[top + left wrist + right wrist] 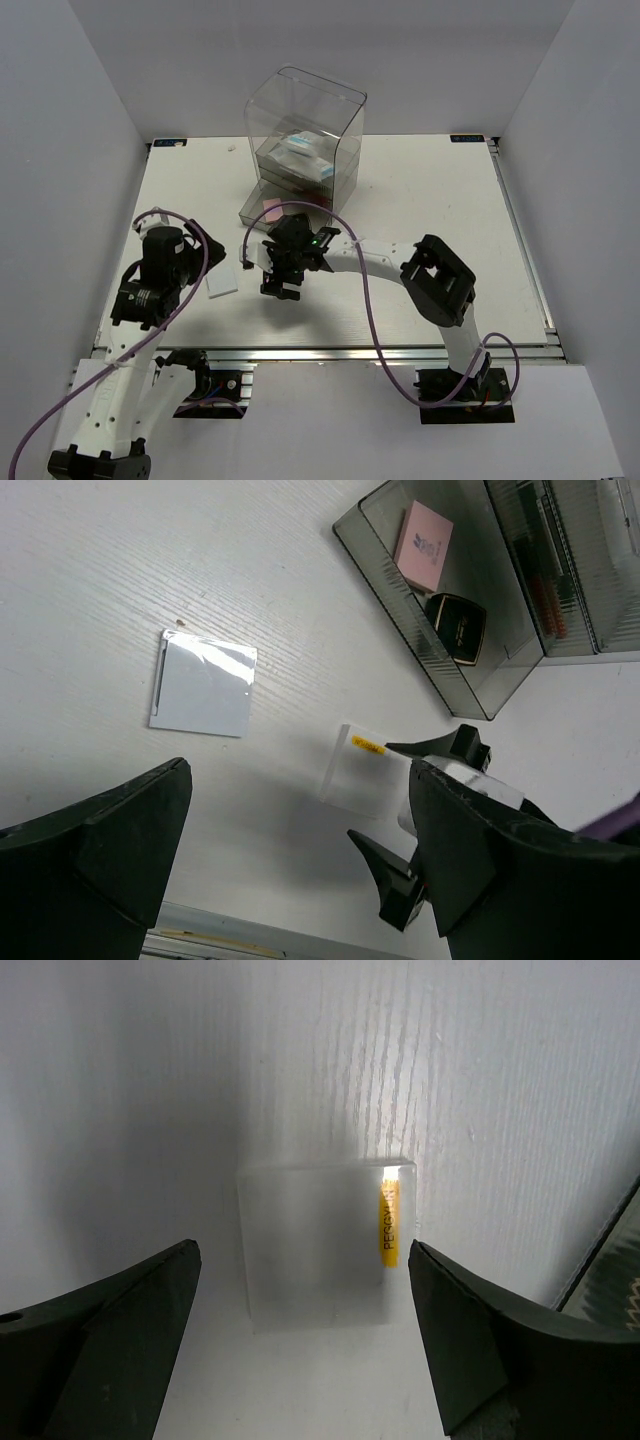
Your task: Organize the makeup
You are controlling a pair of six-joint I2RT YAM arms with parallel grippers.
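Observation:
A frosted square pad with a yellow label (318, 1245) lies on the table, directly below my open right gripper (303, 1250), between its fingers and not touching them. It also shows in the left wrist view (368, 770), beside the right gripper (440, 790). A white square pad (203, 685) lies apart to its left (222, 283). My left gripper (300, 770) is open and empty above the table (205, 255). The open bottom drawer (395, 595) holds a pink pad (422, 545) and a black compact (457, 628). Dark-red sticks (550, 610) lie in a drawer above.
The tall clear drawer box (305, 125) stands at the back centre, with white blue-printed packets (300, 155) on top of its drawers. Its bottom drawer (262, 208) is pulled out toward the arms. The metal rail (330, 352) marks the table's near edge.

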